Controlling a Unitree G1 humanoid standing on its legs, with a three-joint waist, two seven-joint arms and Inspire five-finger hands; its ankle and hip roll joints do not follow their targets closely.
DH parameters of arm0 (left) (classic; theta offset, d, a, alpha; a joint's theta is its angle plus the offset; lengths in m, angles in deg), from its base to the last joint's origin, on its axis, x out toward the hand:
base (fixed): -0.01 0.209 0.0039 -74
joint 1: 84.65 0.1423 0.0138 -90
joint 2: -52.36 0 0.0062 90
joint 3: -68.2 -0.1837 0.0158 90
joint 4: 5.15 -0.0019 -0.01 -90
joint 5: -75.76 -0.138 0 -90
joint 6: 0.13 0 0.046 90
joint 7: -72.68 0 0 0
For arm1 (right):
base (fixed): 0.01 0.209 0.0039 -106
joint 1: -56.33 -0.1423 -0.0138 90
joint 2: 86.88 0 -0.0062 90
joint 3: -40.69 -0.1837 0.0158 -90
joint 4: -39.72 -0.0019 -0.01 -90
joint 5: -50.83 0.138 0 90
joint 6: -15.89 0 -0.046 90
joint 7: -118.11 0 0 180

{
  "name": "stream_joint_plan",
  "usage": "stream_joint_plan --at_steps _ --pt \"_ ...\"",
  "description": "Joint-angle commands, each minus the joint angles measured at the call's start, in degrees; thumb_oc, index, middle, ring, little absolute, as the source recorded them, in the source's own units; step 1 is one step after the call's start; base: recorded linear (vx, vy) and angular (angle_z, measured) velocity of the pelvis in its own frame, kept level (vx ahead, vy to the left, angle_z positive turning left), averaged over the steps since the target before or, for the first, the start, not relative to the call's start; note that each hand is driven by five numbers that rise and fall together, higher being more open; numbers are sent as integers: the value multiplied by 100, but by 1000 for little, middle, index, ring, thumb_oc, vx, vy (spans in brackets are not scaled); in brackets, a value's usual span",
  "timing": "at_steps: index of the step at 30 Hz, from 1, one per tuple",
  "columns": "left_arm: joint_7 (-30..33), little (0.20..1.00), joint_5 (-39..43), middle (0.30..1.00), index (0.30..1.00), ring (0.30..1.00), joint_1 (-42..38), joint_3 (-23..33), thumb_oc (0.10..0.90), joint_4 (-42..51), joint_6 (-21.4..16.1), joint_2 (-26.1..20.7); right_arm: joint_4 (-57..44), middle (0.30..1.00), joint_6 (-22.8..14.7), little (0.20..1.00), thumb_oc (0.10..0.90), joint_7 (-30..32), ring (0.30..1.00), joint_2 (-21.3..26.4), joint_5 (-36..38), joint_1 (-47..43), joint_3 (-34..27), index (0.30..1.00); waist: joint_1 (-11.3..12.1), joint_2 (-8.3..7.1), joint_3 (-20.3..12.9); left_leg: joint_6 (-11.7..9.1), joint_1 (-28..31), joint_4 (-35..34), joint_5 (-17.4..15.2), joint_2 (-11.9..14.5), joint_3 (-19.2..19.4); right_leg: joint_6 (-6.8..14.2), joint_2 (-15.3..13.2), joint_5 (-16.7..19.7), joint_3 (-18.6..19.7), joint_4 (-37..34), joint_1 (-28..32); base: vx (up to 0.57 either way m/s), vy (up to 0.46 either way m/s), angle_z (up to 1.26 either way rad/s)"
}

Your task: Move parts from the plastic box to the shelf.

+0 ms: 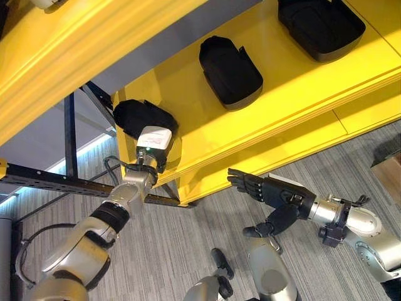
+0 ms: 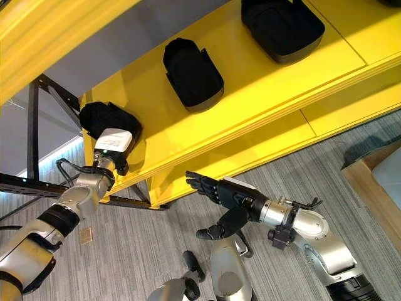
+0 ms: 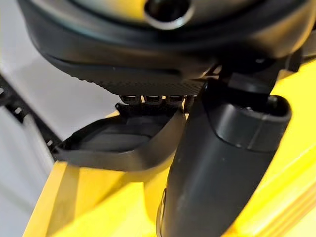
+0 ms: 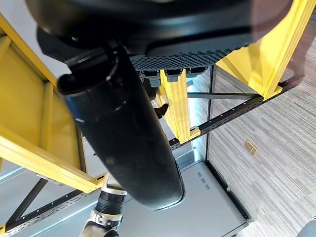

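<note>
A black moulded part (image 1: 135, 116) sits at the left end of the yellow shelf (image 1: 301, 94). My left hand (image 1: 153, 139) reaches up to it from below. In the left wrist view the thumb (image 3: 222, 168) lies against the outside of the part's wall (image 3: 118, 143) and the fingers reach to the rim, not yet pinching it. My right hand (image 1: 282, 191) hangs open below the shelf's front edge, over the carpet, fingers straight and holding nothing. Its thumb (image 4: 123, 138) stands out in the right wrist view.
Two more black parts (image 1: 230, 72) (image 1: 319, 22) lie further right on the same shelf. A black perforated frame rail (image 1: 50, 179) runs below the shelf's left end. A wooden box edge (image 2: 376, 182) shows at the right on the grey carpet.
</note>
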Motion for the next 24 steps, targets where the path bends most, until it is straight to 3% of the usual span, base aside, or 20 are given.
stream_joint_plan --at_steps 1,10,24 --pt "446 1000 -883 1000 1000 1000 -386 144 900 -99 229 -55 -527 1000 -431 1000 900 -242 1000 -471 261 -231 50 1000 -273 -442 -416 260 54 380 -892 -72 -60 54 -296 42 -416 -1312 831 0 0 0" --pt "180 1000 -1165 1000 1000 1000 -776 -476 900 588 110 -263 -453 1000 -506 1000 900 -246 1000 -428 310 -260 128 1000 -330 -412 -401 262 67 400 -920 -58 -8 74 -309 41 -402 -1315 860 0 0 0" --pt "133 1000 -1380 1000 1000 1000 -673 -537 900 1046 -427 -567 -445 1000 -623 1000 900 -133 1000 -392 373 -181 118 1000 -245 -375 -427 270 80 375 -914 -81 -62 93 -346 60 -458 -1396 939 0 0 0"
